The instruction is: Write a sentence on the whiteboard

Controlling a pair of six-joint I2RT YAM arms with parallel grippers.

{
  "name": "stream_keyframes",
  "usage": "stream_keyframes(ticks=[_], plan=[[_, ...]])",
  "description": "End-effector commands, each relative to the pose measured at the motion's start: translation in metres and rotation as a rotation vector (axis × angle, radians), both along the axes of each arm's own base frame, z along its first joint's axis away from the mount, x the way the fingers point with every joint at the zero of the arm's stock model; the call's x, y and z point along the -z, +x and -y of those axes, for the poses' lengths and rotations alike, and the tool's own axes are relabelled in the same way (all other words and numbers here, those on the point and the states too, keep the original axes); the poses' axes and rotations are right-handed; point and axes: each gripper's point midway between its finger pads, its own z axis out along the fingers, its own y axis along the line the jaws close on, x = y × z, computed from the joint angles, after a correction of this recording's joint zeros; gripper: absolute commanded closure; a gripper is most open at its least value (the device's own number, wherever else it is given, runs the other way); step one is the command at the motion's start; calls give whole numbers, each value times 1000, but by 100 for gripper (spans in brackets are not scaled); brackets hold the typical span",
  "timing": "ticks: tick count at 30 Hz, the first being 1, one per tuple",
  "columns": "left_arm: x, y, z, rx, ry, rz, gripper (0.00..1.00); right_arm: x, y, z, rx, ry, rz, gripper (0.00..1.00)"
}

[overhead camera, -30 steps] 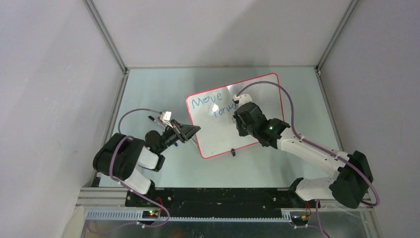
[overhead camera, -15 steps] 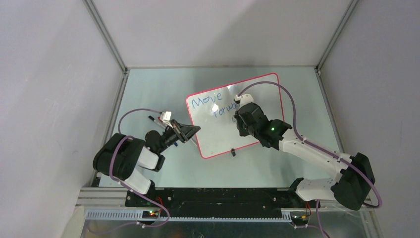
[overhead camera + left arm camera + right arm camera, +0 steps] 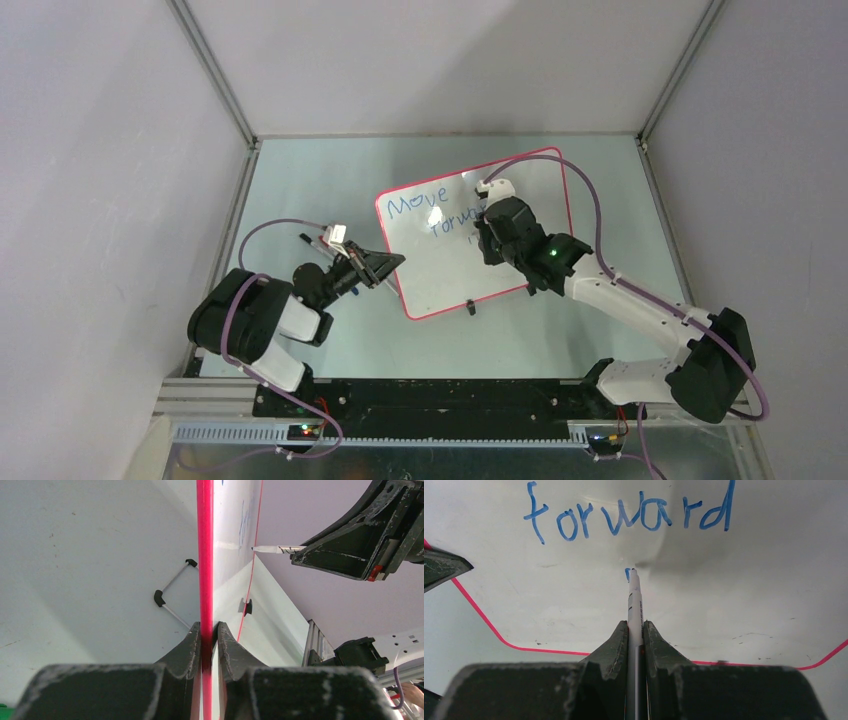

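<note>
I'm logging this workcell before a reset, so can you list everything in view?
whiteboard: one, glossy white with a red-pink frame, mid-table, skewed.
sentence: unfinished, blue; "Move" and "forward" in stepped lines, plus a tiny first stroke below "forward".
marker: one, white barrel, its tip at that stroke.
clip feet: two seen, black, on the board's near edge.
thin items: with black ends, on the table left of the board; I can't tell what they are.
table: one, pale green.
walls: pale grey, on the left, far and right sides.
left gripper: black, clamped on the board's left edge.
right gripper: black, clamped on the marker over the board.
</note>
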Motion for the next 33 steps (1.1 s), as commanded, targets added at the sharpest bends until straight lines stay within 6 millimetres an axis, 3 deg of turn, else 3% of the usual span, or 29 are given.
stream_keyframes(ticks=[1, 33], plan=[[-12, 4, 2, -7, 17, 87, 100, -19, 9, -7, -11, 37, 41, 100], [-11, 4, 2, -7, 19, 87, 100, -5, 12, -7, -9, 10, 7, 100]])
